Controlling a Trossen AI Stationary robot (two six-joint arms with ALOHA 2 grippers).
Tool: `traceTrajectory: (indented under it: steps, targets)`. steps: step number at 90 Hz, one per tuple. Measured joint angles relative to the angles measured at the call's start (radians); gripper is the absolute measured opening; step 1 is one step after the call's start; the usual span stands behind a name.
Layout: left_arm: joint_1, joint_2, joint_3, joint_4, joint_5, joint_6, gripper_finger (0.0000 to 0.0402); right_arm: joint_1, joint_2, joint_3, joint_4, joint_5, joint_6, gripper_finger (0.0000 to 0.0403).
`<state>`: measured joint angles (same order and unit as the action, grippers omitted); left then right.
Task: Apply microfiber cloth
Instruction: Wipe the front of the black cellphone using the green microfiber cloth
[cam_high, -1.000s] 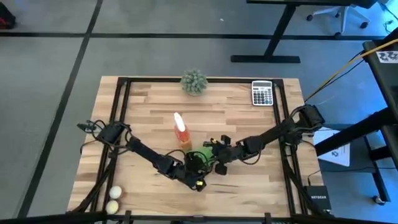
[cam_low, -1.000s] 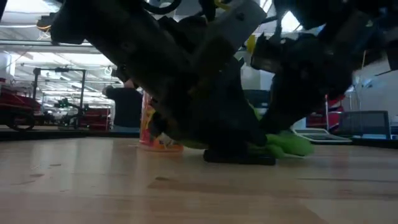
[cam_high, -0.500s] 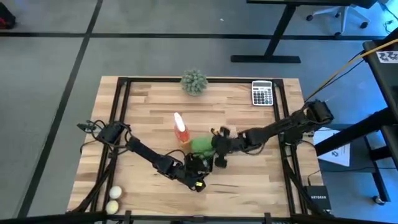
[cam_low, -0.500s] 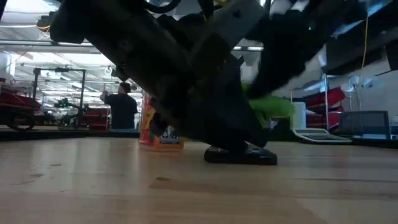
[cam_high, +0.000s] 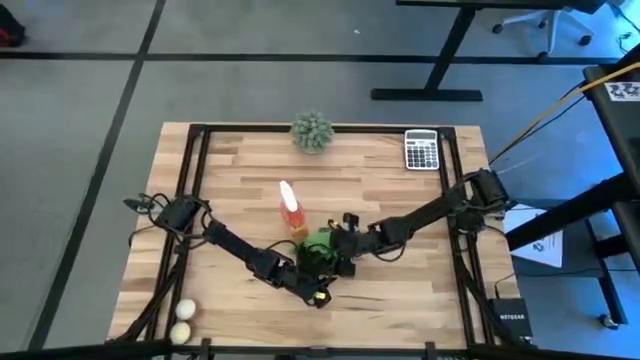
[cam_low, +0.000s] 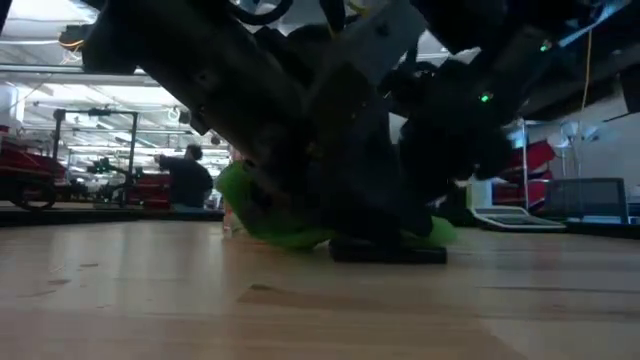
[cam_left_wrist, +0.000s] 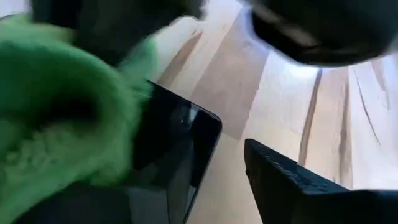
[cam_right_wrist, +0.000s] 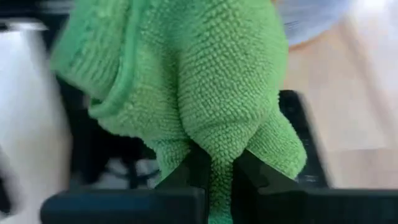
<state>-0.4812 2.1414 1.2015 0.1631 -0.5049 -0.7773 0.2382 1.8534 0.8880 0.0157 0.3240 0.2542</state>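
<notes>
Microfiber cloth (cam_right_wrist: 199, 87) (bunched) in right tool (cam_right_wrist: 216, 171)

A nubby, looped, matt fabric is shown by the microfiber cloth (cam_right_wrist: 205, 81); smooth pale wood by the table (cam_high: 400, 200); glossy black by the flat device (cam_left_wrist: 177, 140).

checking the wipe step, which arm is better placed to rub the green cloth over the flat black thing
Right. Its gripper is pinched on the microfiber cloth, which already lies over the flat black object. The left gripper sits beside that object, touching no cloth.
</notes>
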Motion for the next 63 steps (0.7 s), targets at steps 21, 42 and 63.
traceTrajectory:
  steps: [21, 42, 63]
  targets:
    - [-0.002, 0.000, 0.000, 0.001, 0.000, 0.000, 0.0131, -0.085, -0.039, -0.003, -0.063, 0.040, -0.058, 0.0010]
    - [-0.005, 0.000, 0.001, 0.007, 0.017, 0.004, 0.0131, -0.017, -0.169, 0.012, -0.076, -0.084, -0.013, 0.0010]
    - [-0.005, 0.000, 0.000, 0.013, 0.012, 0.018, 0.0131, 0.076, -0.081, 0.013, 0.048, -0.132, 0.030, 0.0010]
